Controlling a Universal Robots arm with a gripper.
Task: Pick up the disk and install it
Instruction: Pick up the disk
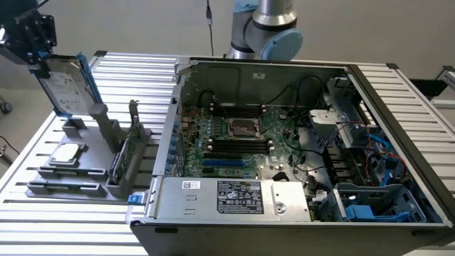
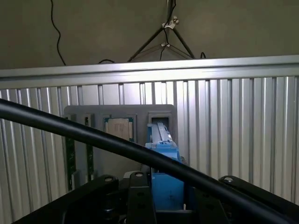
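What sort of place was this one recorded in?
Probably a robotics lab bench for computer assembly: an open PC tower lies on a ribbed aluminium table, a grey fixture holds loose parts, and the gripper grips the disk.
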